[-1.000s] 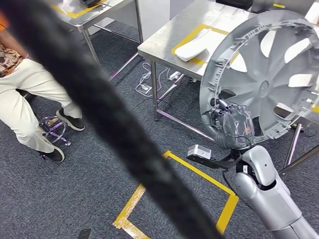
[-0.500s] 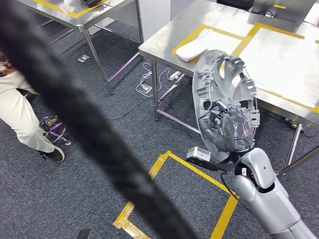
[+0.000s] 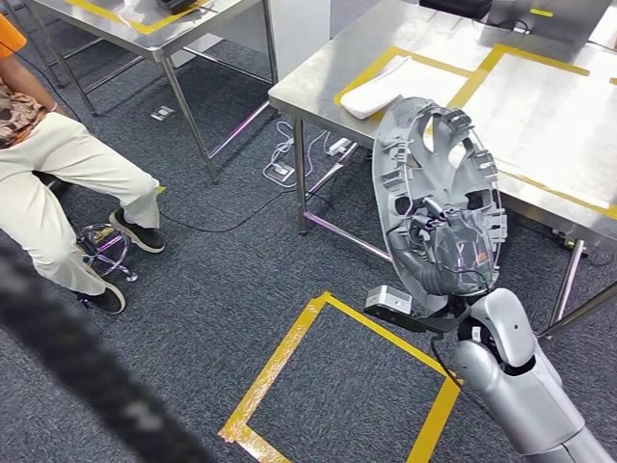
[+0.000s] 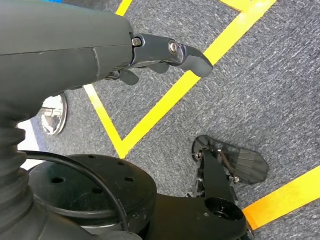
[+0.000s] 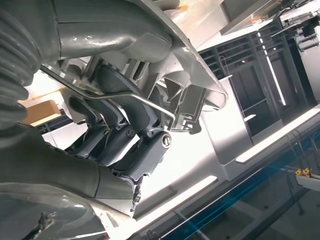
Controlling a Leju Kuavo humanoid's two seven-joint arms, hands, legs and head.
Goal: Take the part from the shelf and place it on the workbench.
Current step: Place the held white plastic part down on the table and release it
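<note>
Fingers [image 5: 124, 135] of the right hand [image 3: 451, 253] are clamped on the grey wheel cover [image 3: 437, 193], upright just before the bench [image 3: 320, 82]; left hand [image 4: 166, 52] fingers are apart, holding nothing.

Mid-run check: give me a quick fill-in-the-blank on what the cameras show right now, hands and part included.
1. The grey wheel cover is held by the robot's ____ hand.
2. The white curved part lies on the steel workbench inside a ____ taped outline.
3. The left hand hangs above the carpet and holds ____.
4. A seated person is at the ____ edge of the head view.

Missing words: right; yellow; nothing; left
</note>
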